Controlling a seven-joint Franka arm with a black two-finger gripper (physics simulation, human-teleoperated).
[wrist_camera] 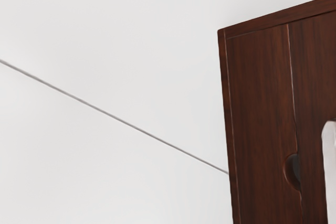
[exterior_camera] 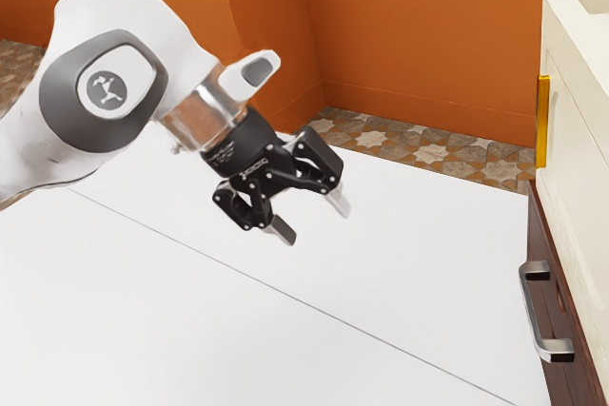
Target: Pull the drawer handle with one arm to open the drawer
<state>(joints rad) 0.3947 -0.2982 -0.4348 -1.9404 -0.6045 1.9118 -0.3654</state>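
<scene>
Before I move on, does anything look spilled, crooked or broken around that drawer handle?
Nothing stands out. The metal handle is attached at both ends, the white surface shows no spill, and the gripper hangs open.

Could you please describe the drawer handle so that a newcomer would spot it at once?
At the exterior view's right edge is a cream unit, with dark brown wood below it. On that wood is the drawer handle, a bar standing out from the surface. Its silvery metal sets it apart from the gold strip higher up, beside the cream unit.
</scene>
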